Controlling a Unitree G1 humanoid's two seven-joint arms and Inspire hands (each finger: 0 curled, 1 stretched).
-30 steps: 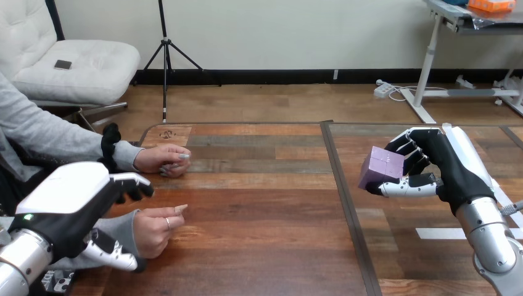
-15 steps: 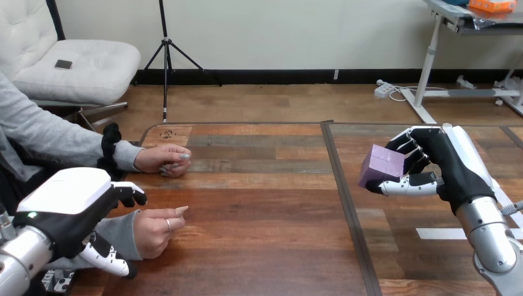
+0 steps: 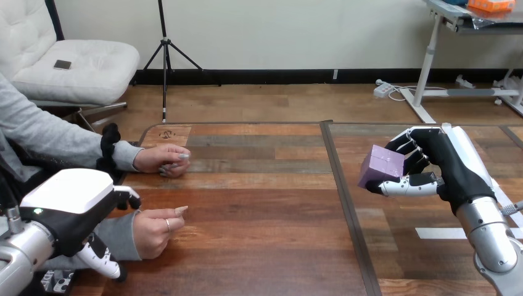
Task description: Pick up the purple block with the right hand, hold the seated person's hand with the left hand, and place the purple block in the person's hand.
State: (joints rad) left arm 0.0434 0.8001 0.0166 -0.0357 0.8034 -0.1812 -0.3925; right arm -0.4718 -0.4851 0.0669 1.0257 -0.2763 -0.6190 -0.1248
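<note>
"Looking for the purple block (image 3: 382,165): where do you have it?"

"Right of the desk's dark seam (image 3: 346,203), held up above the desk (image 3: 259,203). Your right hand (image 3: 447,165) is clamped on it, fingers (image 3: 410,147) curled behind it and the thumb beneath. The faces turned toward the palm are hidden."

"And your left hand (image 3: 71,203)?"

"Far left of the seam, over the sleeve of the person's nearer hand (image 3: 154,229), which lies as a loose fist on the desk. The white shell covers what is under it, but that hand is open and does not grip the sleeve. Its arm is cut off at the bottom-left corner."

"The person's other hand (image 3: 163,159)?"

"Farther back, also left of the seam, resting on the desk, apart from both your hands. Its fingertips are tucked under and hard to make out."
</note>
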